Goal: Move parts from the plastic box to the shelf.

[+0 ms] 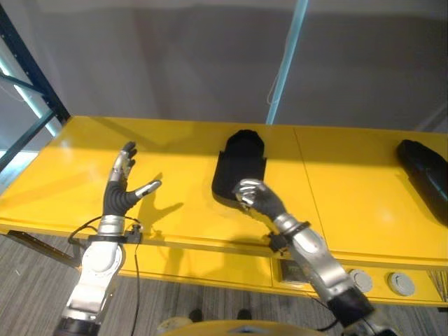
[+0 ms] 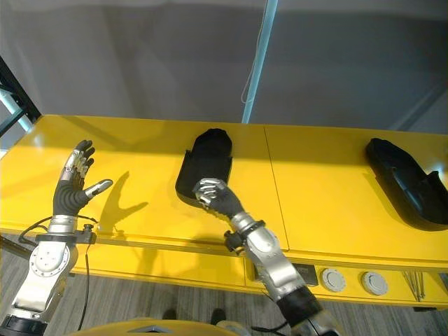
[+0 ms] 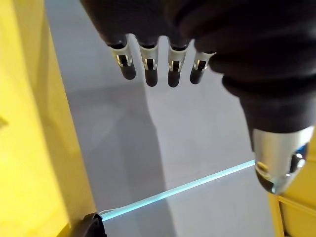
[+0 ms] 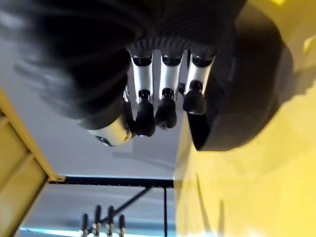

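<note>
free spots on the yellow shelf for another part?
Bare yellow shelf between the open left hand and the middle black part; more between that part and the far-right black part. It is crowded at the middle part's near end, where the right hand curls.

Head stereo downward; wrist close-ups

silver-grey arms, dark-tipped robot hand (image 1: 124, 183)
</note>
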### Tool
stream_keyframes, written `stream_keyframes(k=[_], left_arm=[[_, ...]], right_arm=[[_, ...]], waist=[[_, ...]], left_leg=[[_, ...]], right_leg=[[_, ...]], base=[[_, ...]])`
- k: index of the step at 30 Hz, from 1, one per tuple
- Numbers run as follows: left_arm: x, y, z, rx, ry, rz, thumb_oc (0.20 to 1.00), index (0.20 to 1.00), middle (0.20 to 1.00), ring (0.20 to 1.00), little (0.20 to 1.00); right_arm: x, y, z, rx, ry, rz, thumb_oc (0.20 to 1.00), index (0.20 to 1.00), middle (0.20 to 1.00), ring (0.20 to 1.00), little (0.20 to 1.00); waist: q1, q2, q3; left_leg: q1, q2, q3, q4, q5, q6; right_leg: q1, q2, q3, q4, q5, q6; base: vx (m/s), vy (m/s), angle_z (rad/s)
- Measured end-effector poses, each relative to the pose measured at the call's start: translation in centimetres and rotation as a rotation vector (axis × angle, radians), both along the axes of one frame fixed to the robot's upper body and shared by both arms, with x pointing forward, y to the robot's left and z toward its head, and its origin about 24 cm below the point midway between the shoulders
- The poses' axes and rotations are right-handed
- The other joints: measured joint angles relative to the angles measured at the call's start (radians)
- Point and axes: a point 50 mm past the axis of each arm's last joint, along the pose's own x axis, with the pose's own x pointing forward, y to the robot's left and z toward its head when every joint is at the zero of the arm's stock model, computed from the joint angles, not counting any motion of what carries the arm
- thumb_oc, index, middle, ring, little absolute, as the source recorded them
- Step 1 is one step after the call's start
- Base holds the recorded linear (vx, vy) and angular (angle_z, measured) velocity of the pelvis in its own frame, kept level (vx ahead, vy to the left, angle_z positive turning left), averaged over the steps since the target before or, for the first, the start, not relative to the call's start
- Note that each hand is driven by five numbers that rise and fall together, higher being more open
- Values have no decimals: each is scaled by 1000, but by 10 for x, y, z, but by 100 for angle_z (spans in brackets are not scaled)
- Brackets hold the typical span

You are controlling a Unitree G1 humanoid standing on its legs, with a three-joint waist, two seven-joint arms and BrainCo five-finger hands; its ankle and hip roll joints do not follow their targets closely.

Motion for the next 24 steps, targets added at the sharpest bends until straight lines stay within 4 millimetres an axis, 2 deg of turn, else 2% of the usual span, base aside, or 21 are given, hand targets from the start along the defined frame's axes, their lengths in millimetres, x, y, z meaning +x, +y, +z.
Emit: stream_keyframes(k=[3, 5, 6, 7, 11, 13, 18, 23, 24], left_arm=[[-4, 9, -2, 4, 11, 40, 1000, 1000, 1000, 1000, 1000], [-4, 8, -1, 0, 8, 38, 1000, 1000, 1000, 1000, 1000], [-4, 7, -1, -4, 6, 38, 1000, 1000, 1000, 1000, 1000], [-4, 7, -1, -6, 5, 38, 1000, 1000, 1000, 1000, 1000], [-3, 7, 0, -7, 2, 35, 1000, 1000, 1000, 1000, 1000], [0, 4, 3, -5, -14, 19, 1000, 1000, 1000, 1000, 1000], [4, 1, 9, -1, -38, -5, 1000, 1000, 1000, 1000, 1000], [14, -12, 19, 8, -79, -74, 1000, 1000, 1000, 1000, 1000], [18, -16, 25, 17, -99, -105, 1000, 1000, 1000, 1000, 1000]], right_arm=[[-13, -10, 41, 88, -166, -26, 200, 200, 200, 200, 200], [-19, -14, 63, 162, -264, -27, 200, 200, 200, 200, 200], [-22, -15, 72, 190, -300, -27, 235, 235, 235, 235, 235], [-29, -19, 94, 260, -415, -23, 1000, 1000, 1000, 1000, 1000], [-31, -24, 98, 258, -448, -50, 1000, 1000, 1000, 1000, 1000], [-27, -28, 85, 221, -387, -80, 1000, 1000, 1000, 1000, 1000], [-32, -36, 48, 115, -214, -146, 1000, 1000, 1000, 1000, 1000], [-34, -37, 39, 53, -181, -169, 1000, 1000, 1000, 1000, 1000], [-33, -38, 35, 37, -170, -179, 1000, 1000, 1000, 1000, 1000]], waist=[[-30, 4, 2], [-58, 4, 2], [-62, 6, 3], [-66, 9, 1], [-85, 8, -3], [-102, 4, -3], [-106, -2, -2], [-136, -27, 4], [-165, -44, 5]], left_leg=[[0, 1, 19, 2, 0, 0], [2, 1, 29, -3, -4, 0], [1, 1, 33, -3, -6, 1], [-4, 2, 56, -3, -9, 0], [-1, 2, 76, -3, -17, -5], [0, 1, 80, -3, -14, -2], [-3, -1, 109, -2, -11, 6], [-10, -4, 159, -1, -13, 14], [-17, -9, 183, -1, -11, 17]], right_leg=[[-1, 1, 17, -1, 0, 0], [-2, 1, 24, -2, 0, 1], [-5, 1, 29, -3, -2, 4], [-19, 3, 53, 0, 4, 6], [-29, 4, 73, 2, 9, 7], [-35, 4, 78, 3, 14, 8], [-49, 3, 104, 3, 22, 10], [-79, 3, 155, 4, 37, 22], [-99, 3, 181, 5, 48, 25]], base=[[-10, 12, -18], [-12, 15, -15], [-11, 24, -33], [-21, 39, -33], [-24, 45, -19], [-32, 75, -12], [-35, 73, -16], [-74, 93, -30], [-125, 137, -59]])
